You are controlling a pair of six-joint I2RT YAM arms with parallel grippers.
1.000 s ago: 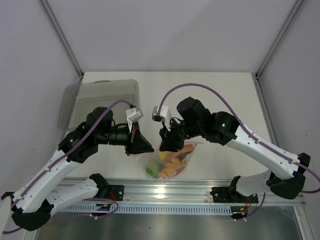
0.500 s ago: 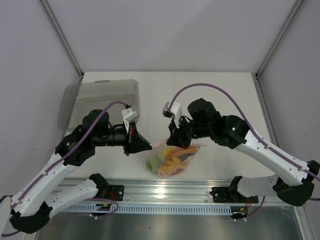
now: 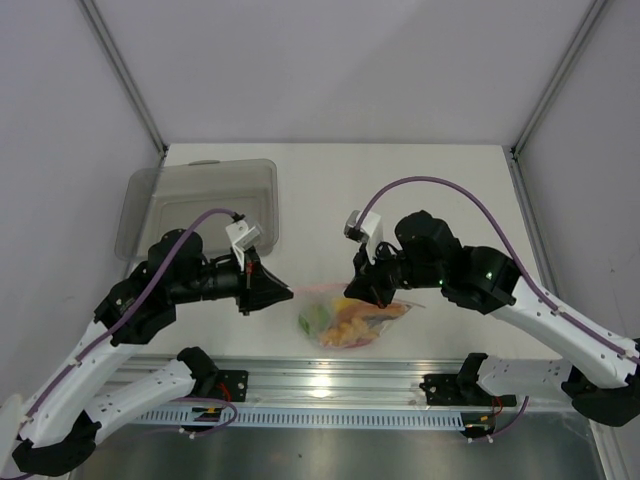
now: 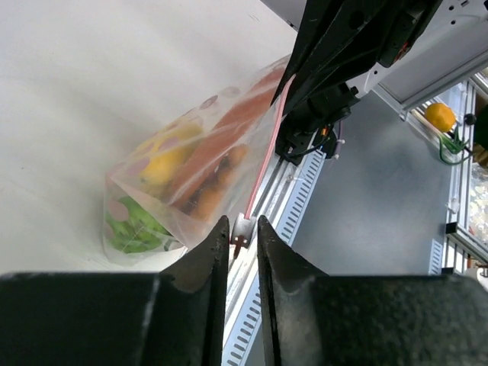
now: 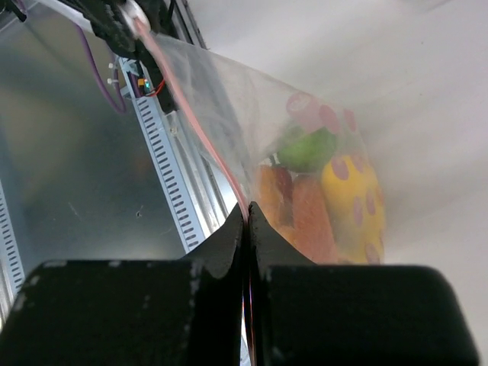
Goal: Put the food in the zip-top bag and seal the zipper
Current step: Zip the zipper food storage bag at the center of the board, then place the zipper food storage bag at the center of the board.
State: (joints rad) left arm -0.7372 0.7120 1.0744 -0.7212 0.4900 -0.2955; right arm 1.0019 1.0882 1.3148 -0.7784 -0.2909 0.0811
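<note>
The zip-top bag (image 3: 345, 320) hangs between my two grippers near the table's front edge, just above the surface. It holds the food: green fruit (image 4: 133, 225), a yellow piece (image 4: 164, 164) and orange-red pieces (image 4: 217, 179). The pinkish-red zipper (image 4: 263, 160) runs taut along its top edge. My left gripper (image 4: 242, 221) is opening around the small white slider at the zipper's left end. My right gripper (image 5: 248, 207) is shut on the zipper strip (image 5: 191, 114) short of the bag's right end, with the green fruit (image 5: 309, 149) and the yellow piece (image 5: 351, 198) just beyond it.
A grey translucent tray (image 3: 200, 200) stands at the back left of the table. The aluminium rail (image 3: 330, 385) with the arm bases runs along the near edge, right below the bag. My grippers (image 3: 283, 293) (image 3: 362, 300) face each other across the bag.
My left gripper has drawn back to the left and my right gripper to the right. The bag's top edge is now stretched longer between them.
</note>
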